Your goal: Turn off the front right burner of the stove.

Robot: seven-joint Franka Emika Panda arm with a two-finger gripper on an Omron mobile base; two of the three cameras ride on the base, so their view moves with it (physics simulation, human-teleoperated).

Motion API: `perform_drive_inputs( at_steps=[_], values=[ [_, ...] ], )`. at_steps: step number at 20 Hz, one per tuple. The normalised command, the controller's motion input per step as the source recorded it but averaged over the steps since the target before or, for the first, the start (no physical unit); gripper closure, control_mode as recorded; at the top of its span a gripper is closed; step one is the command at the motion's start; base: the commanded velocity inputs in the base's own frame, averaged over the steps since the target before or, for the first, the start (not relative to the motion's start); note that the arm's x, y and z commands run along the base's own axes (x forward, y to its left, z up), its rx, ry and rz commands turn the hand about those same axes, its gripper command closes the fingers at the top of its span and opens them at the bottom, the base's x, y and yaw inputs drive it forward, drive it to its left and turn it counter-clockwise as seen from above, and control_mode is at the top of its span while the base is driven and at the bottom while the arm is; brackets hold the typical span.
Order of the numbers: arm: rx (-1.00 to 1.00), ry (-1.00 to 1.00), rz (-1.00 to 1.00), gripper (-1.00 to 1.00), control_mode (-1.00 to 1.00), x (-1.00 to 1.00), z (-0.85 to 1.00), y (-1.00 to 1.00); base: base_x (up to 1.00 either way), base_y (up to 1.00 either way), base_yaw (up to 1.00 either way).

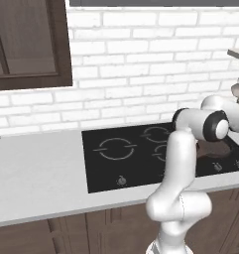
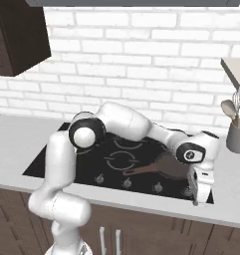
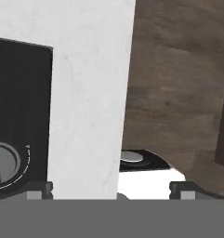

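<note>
Brown frying pan, at stove (image 2: 57,164) 4 o'clock corner, partly hidden by arm. Pincer (image 2: 196,198) hangs over front edge by rightmost knob (image 3: 3,165), cut off at hand view's 8 o'clock; fingertips apart. Utensil crock (image 2: 237,135) on counter (image 2: 12,139) at 3 o'clock.

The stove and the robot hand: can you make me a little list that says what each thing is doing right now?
stove: flat black glass cooktop set in the pale counter, grey ring marks, knobs along its front edge
frying pan: brown, sitting on the front right of the stove
gripper: hanging low over the stove's front right corner, close to the knobs
nearest knob: grey, at the left edge of the hand view, untouched
fingers: set wide apart, holding nothing
utensil holder: grey cup with spoons, right of the stove
</note>
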Motion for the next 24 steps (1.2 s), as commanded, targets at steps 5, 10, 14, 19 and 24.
perform_drive_inputs(
  at_steps=[5, 10, 14, 19, 24],
  values=[
    [0.53, 0.0, -0.18, -1.0, -1.0, -0.05, -0.2, -0.23, 0.0, 0.0, 0.0],
    [0.14, 0.0, -0.03, -1.0, -1.0, 0.0, -0.01, -0.01, 0.0, 0.0, 0.0],
    [0.01, -0.09, -0.08, -1.0, -1.0, 0.12, 0.0, 0.04, 0.0, 0.0, 0.0],
    [0.0, -0.08, -0.15, -1.0, -1.0, 0.27, -0.07, 0.41, 0.0, 0.0, 0.0],
    [-0.05, -0.04, -0.27, -1.0, -1.0, 0.28, -0.14, 0.93, 0.0, 0.0, 0.0]
  ],
)
